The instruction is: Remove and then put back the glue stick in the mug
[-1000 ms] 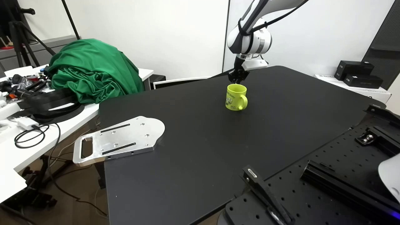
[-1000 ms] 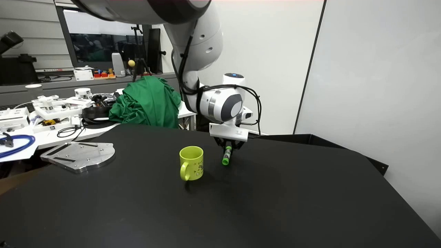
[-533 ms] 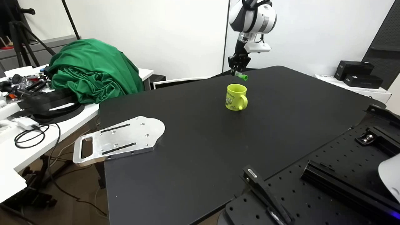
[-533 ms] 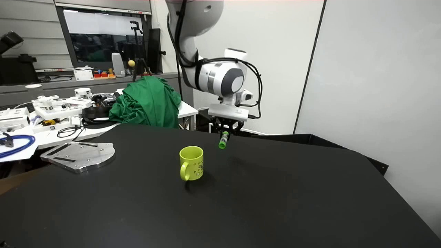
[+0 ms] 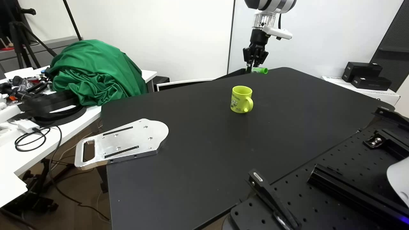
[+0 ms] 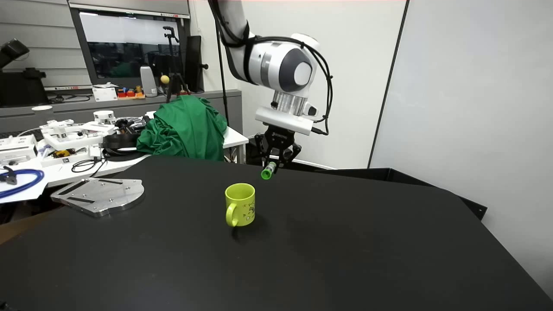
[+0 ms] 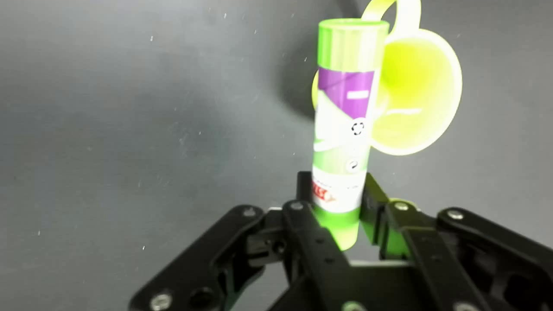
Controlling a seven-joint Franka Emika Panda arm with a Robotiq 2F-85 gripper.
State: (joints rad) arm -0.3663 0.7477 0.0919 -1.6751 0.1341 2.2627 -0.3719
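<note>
The lime-green mug point(image 5: 240, 101) stands upright on the black table, also seen in an exterior view point(image 6: 242, 207) with its handle toward that camera. My gripper point(image 7: 338, 188) is shut on the glue stick point(image 7: 343, 125), a green tube with a white and purple label. The fingers hold it near one end, and it sticks out between them, tilted rather than upright. In the exterior views the glue stick point(image 5: 260, 70) point(image 6: 268, 170) is held in the air beyond the mug. In the wrist view it covers part of the open mug point(image 7: 414, 95) below; the visible interior looks empty.
A silver metal plate point(image 5: 127, 140) lies at the table's edge. A green cloth point(image 5: 92, 73) and clutter sit on a white side table. A black perforated base plate point(image 5: 306, 195) is at the lower right. A white wall point(image 6: 328, 86) rises behind the arm.
My gripper has risen from near the table with the glue stick held, and the hand has tilted. In an exterior view the stick has moved up and left toward the mug.
</note>
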